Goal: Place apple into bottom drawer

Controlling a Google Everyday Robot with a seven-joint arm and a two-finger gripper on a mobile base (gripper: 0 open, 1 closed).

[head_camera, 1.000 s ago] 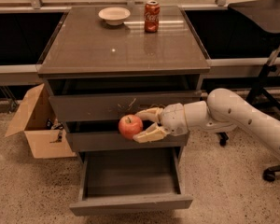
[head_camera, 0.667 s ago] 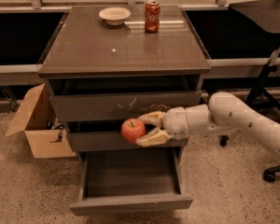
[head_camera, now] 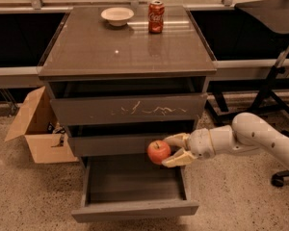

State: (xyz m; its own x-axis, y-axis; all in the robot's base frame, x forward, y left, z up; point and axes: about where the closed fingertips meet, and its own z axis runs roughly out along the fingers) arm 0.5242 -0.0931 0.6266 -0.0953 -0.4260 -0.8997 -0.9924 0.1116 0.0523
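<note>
The red apple with a yellowish patch is held between the fingers of my gripper. The gripper reaches in from the right and is shut on the apple. It holds the apple above the open bottom drawer, near the back right of the tray and in front of the middle drawer's panel. The bottom drawer is pulled out and its tray shows nothing inside.
A red Coca-Cola can and a white bowl stand on the cabinet top. The top drawer has pale scratches. An open cardboard box sits on the floor at left. Chair legs stand at right.
My gripper has carried the apple down and a little to the right, from in front of the middle drawer toward the open bottom drawer.
</note>
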